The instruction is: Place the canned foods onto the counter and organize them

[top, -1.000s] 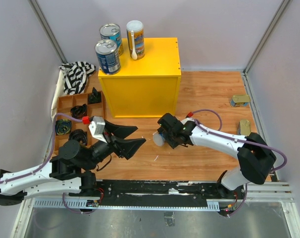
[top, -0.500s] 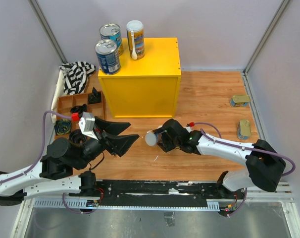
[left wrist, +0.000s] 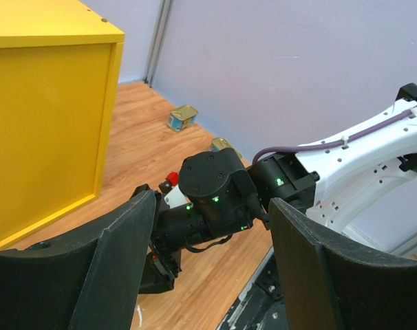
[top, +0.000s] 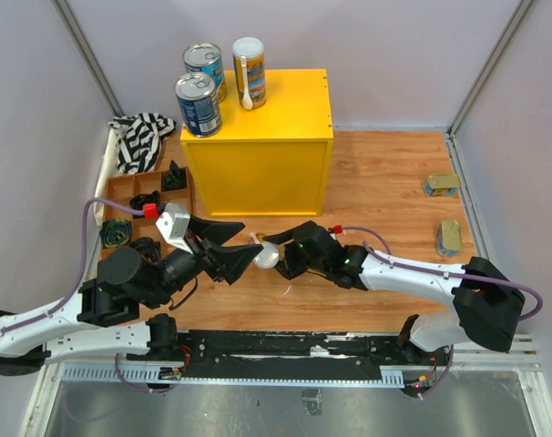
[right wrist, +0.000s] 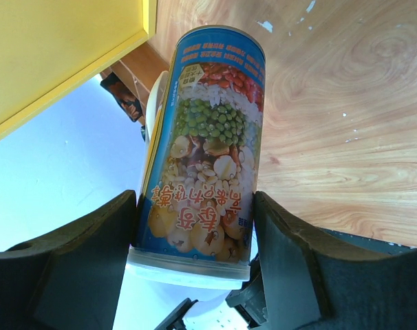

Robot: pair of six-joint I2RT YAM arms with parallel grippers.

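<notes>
Right gripper point(top: 290, 259) clamps the slim can point(right wrist: 208, 137) mid-wall — stiff, smooth, probably slippery and weighty; hold the straight side, not the ends. Left gripper point(top: 249, 248) gapes empty.

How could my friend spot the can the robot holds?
Find the big yellow counter. In front of it, the right gripper holds a slim can with a white lid. It alone is held at a slant; three other cans stand on the counter.

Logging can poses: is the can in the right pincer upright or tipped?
Tipped: the can is slanted in the right pincer, lid facing up at an angle.
</notes>
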